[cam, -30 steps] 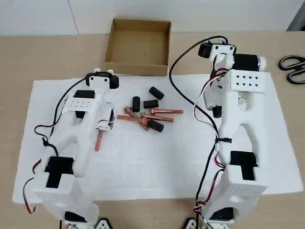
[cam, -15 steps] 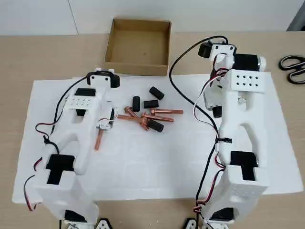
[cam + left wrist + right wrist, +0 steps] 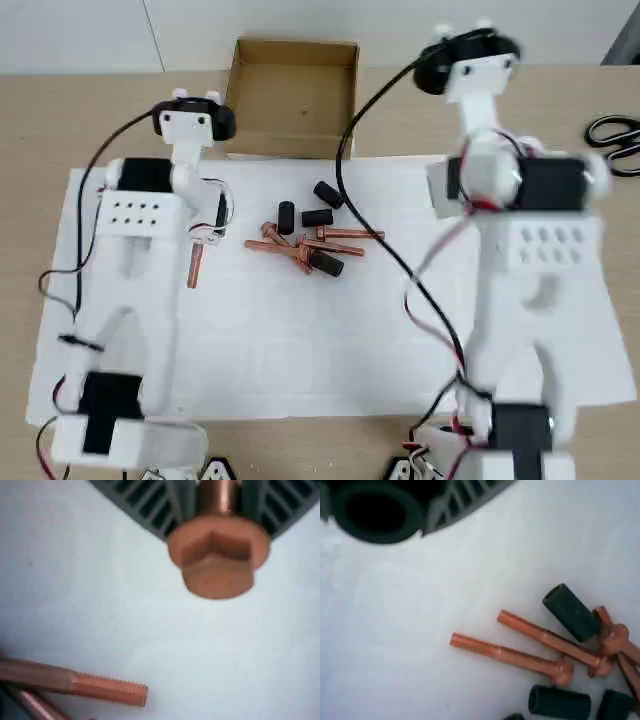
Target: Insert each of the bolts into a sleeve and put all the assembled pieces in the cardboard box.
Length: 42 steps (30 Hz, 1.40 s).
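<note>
Copper-coloured hex-flange metal bolt (image 3: 218, 555): shank clamped in left gripper (image 3: 204, 232), head sticking out. Black cylindrical sleeve (image 3: 376, 514): held in right gripper (image 3: 382, 494). Loose bolts (image 3: 350, 233) and loose sleeves (image 3: 317, 217) are piled between both grippers. Open brown cardboard box (image 3: 290, 140): just beyond left gripper.

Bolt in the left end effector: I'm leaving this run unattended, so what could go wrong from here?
1. The bolt, held by its shank in the left end effector, may tilt and miss the bore of the sleeve in the right end effector.
2. A low pass could scatter the loose bolts and sleeves piled nearby.
</note>
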Tool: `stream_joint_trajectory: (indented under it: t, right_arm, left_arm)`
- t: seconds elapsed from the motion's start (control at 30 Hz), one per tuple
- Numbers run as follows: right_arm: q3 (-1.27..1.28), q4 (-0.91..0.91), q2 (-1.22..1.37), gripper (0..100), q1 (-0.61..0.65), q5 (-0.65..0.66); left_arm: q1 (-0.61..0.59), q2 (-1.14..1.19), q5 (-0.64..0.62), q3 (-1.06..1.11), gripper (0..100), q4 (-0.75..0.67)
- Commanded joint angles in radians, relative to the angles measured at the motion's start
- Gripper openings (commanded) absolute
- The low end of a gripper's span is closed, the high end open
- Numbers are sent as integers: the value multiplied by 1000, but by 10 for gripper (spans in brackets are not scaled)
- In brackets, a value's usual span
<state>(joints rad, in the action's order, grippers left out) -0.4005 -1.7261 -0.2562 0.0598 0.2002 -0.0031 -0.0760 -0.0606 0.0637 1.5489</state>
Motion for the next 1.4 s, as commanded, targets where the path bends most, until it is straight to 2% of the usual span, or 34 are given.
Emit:
stream_joint_trajectory:
  t: [0.0, 0.2, 0.4, 0.57, 0.73, 0.8, 0.97, 1.17, 1.37]
  right_arm:
    - [-5, -8, -174, 3, 10, -8]
    - [77, -8, -427, 3, 10, -11]
    - [393, 22, -654, 3, 8, -9]
    - [647, 266, -803, 4, 16, -46]
    - [967, 542, -977, 4, 124, -259]
    - [1103, 647, -1055, 4, 173, -307]
    - [1389, 946, -1191, 4, 260, -253]
    - [1573, 1027, -1221, 4, 349, -199]
    - [1640, 1029, -1222, 4, 378, -201]
  left_arm:
    - [3, -138, -12, -44, 6, 41]
    - [12, -299, -14, -44, 6, 40]
    - [12, -430, -15, -44, 6, 6]
    - [12, -482, -106, -44, 6, 6]
    - [12, -493, -180, -44, 6, 5]
    - [12, -493, -213, -44, 6, 5]
    - [80, -493, -241, -42, 6, -12]
    - [232, -494, -327, -50, 6, -157]
    - [315, -629, -316, -50, 6, -334]
